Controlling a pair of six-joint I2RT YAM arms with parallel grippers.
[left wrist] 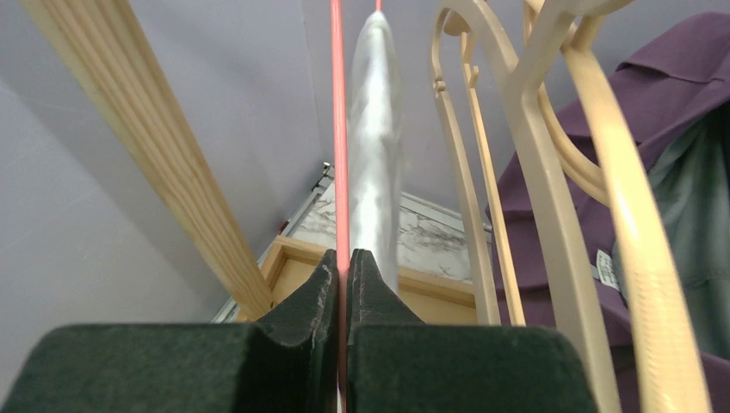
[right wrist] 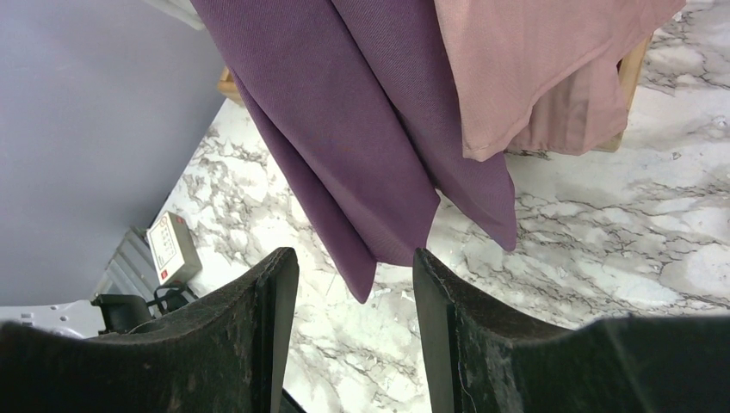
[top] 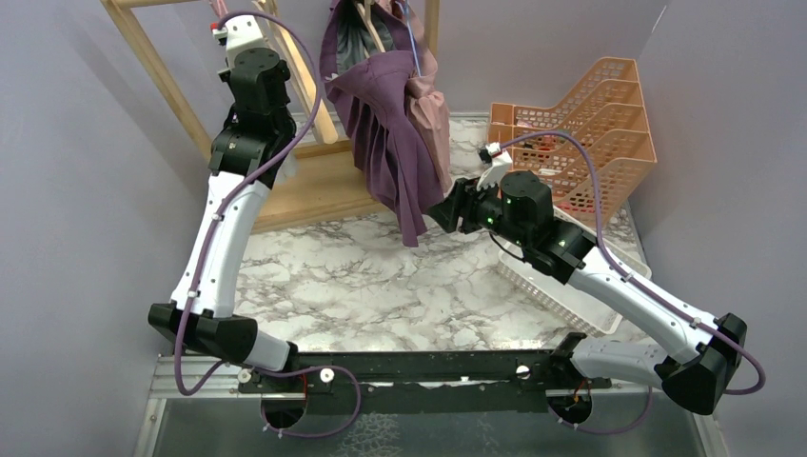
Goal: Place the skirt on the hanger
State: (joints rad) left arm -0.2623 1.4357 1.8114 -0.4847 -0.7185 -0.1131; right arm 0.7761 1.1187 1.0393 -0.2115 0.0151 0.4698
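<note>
The purple pleated skirt (top: 385, 143) hangs from cream wooden hangers (left wrist: 551, 172) on the rack, its hem well above the marble table. It also shows in the left wrist view (left wrist: 671, 86) and the right wrist view (right wrist: 361, 138). My left gripper (top: 224, 19) is raised high at the rack's top left. In the left wrist view it (left wrist: 346, 258) is shut on a thin red rod (left wrist: 340, 129) beside a pale hanging cloth. My right gripper (top: 442, 214) is open and empty; in the right wrist view it (right wrist: 355, 267) sits just below the hem's tip, not touching it.
A pink garment (top: 433, 114) hangs beside the skirt. The wooden rack has a slanted post (top: 162, 76) and a base (top: 305, 186). Orange baskets (top: 580, 133) stand at the back right, with a white basket (top: 552, 286) under my right arm. A small grey box (right wrist: 172, 245) lies left.
</note>
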